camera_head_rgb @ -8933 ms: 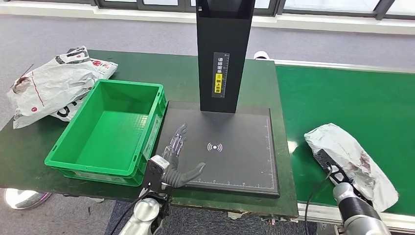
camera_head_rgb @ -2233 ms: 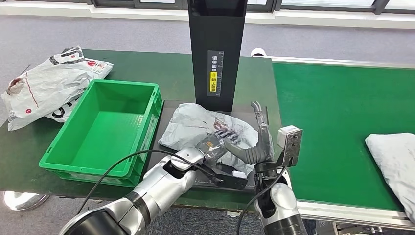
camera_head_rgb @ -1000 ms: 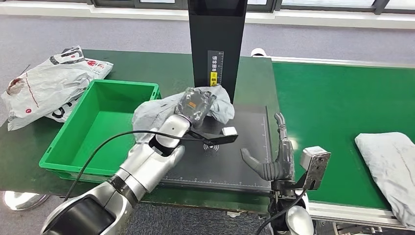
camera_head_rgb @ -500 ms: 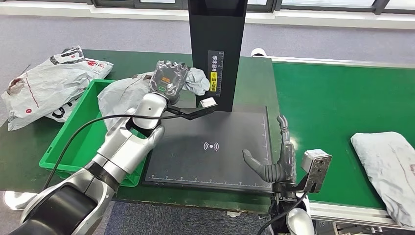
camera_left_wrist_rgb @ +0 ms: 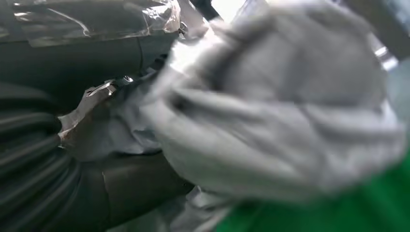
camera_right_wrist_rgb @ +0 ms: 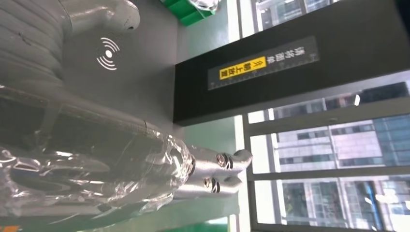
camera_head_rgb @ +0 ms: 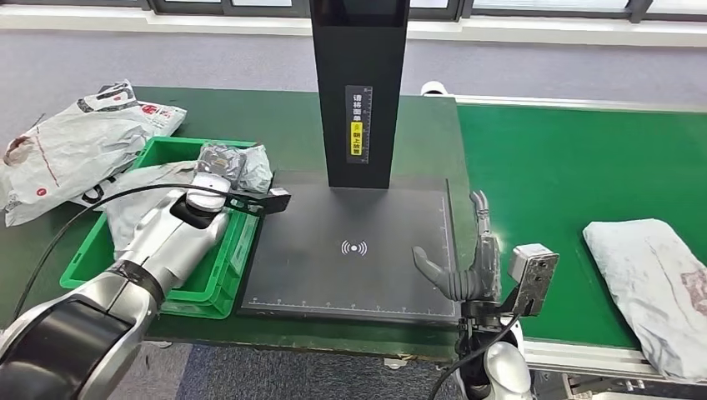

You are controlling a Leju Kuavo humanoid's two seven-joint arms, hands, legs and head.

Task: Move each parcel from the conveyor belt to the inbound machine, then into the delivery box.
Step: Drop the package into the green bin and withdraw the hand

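Grey crinkled plastic, the soft mailer parcel (camera_head_rgb: 154, 187) hangs in the left hand (camera_head_rgb: 218, 165), whose fingers are clenched around one bunched end of it, directly above the green plastic delivery box (camera_head_rgb: 218, 275); the parcel's loose end droops into the box. In the left wrist view the same parcel (camera_left_wrist_rgb: 270, 111) is a blurred grey bulk close to the camera, with green beneath it. Beside the box lies the flat black scanning pad of the inbound machine (camera_head_rgb: 358, 250), a wireless symbol at its middle and a tall black post (camera_head_rgb: 358, 83) rising from its far edge. The right hand (camera_head_rgb: 467, 262) stands released over the pad's near right corner, fingers apart, grasping nothing. A second grey parcel (camera_head_rgb: 646, 283) lies on the green conveyor belt (camera_head_rgb: 567, 167), well apart from the pad. White printed mailer bags (camera_head_rgb: 71, 146) are piled on the dark green counter (camera_head_rgb: 275, 117) beyond the box.
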